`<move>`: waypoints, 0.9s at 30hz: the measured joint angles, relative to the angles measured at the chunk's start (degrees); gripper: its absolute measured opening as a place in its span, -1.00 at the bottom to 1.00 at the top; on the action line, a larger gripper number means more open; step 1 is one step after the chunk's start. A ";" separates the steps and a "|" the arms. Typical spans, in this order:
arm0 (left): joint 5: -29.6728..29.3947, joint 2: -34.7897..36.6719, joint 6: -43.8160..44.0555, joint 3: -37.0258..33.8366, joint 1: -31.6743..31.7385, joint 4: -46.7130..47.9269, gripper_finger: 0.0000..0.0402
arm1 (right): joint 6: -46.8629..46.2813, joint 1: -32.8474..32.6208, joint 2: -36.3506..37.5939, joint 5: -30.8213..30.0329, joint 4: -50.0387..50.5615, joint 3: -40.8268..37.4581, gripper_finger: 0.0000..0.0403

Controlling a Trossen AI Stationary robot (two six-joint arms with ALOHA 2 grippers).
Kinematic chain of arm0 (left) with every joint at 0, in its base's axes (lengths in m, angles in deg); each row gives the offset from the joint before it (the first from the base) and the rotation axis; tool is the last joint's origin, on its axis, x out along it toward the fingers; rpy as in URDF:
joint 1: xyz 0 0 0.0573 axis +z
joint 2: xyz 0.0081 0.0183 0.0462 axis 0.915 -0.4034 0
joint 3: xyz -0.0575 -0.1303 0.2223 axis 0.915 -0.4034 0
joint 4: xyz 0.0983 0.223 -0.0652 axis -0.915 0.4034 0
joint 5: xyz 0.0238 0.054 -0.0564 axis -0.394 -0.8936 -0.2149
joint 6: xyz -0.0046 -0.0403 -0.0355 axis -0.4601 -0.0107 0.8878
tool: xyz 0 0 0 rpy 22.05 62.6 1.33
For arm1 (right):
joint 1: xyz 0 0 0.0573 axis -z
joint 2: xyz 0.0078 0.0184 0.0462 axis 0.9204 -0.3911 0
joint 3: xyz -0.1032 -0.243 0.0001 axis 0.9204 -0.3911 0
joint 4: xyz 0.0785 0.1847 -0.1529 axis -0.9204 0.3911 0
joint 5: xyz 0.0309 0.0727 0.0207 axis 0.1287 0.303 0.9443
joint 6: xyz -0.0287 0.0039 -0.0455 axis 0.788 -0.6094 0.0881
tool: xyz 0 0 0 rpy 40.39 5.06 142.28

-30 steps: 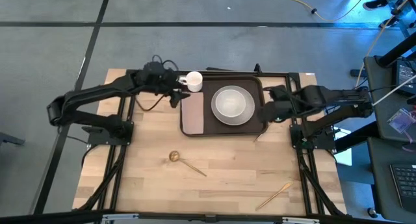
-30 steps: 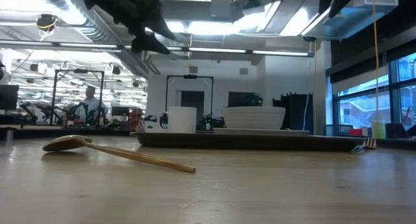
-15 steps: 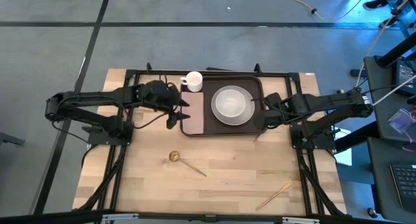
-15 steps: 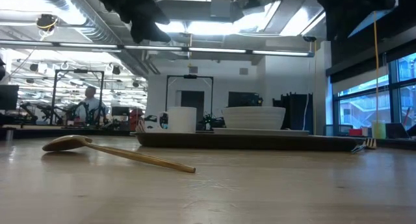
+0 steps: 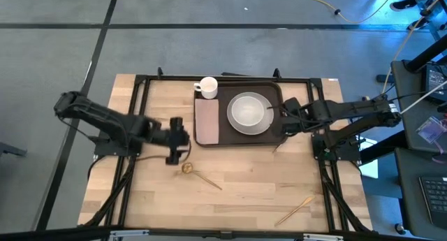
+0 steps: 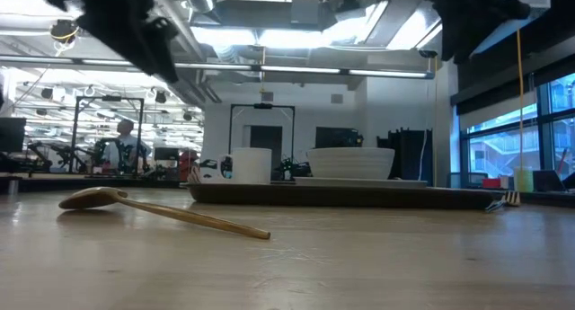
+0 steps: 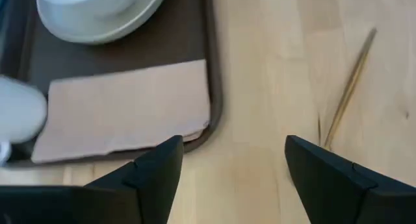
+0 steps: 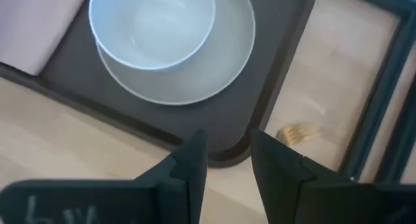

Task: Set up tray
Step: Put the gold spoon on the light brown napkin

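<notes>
The left gripper has swung off the tray, fingers wide, empty, spoon just beside. The right gripper hovers, narrowly parted, empty, over the tray's edge.

Even overhead light is washing the table from above, leaving only faint, soft shadows beside the spoon. In the low view, bright ceiling strips are glaring and blowing out to white, while the arm passing overhead is smearing into a dark motion blur. The near table surface is sitting out of focus there. In the left wrist view the white cup is blurring into a pale blob. A blue glow is spilling in at the high view's top right corner.
</notes>
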State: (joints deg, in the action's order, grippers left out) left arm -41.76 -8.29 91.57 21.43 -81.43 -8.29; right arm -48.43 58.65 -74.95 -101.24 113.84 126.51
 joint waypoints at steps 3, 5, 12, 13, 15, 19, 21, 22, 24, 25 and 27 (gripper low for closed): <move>-7.45 -3.21 4.03 0.00 -7.34 0.03 0.31 | 0.39 1.62 0.00 -1.73 0.02 0.00 -0.41; -10.63 -5.99 9.64 0.00 -11.47 0.09 0.31 | 2.15 2.61 0.00 -2.57 -0.02 0.00 -0.41; -12.14 -17.84 24.10 0.69 -21.42 0.20 0.31 | 8.73 5.09 0.00 -3.65 -2.35 0.00 -0.41; -12.16 -19.54 24.81 0.99 -22.42 0.20 0.31 | 9.51 5.37 0.00 -3.67 -3.01 0.00 -0.41; -12.34 -23.02 26.00 1.76 -24.20 0.20 0.31 | 10.70 5.70 0.00 -3.67 -4.29 0.00 -0.41; -15.23 -29.22 29.09 3.63 -26.32 0.16 0.31 | 10.99 5.98 0.00 -3.70 -5.42 0.00 -0.41; -16.83 -31.87 30.27 4.24 -26.47 0.17 0.31 | 10.99 5.98 0.00 -3.71 -5.60 0.00 -0.41; -17.43 -32.94 30.97 4.35 -26.40 0.15 0.31 | 10.96 5.98 0.00 -3.72 -5.60 0.00 -0.41; -18.07 -34.95 33.07 4.35 -25.95 0.18 0.31 | 10.88 5.98 0.00 -3.72 -5.60 0.00 -0.41; -17.84 -36.00 34.11 4.35 -25.66 0.20 0.31 | 10.86 5.98 0.00 -3.72 -5.60 0.00 -0.41; -17.79 -37.21 35.55 4.54 -25.29 0.23 0.31 | 10.83 5.98 0.00 -3.71 -5.60 0.00 -0.41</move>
State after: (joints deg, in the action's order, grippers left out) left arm -59.55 -45.50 127.11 25.98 -106.72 -8.07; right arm -37.59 64.63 -74.95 -104.94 108.24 126.51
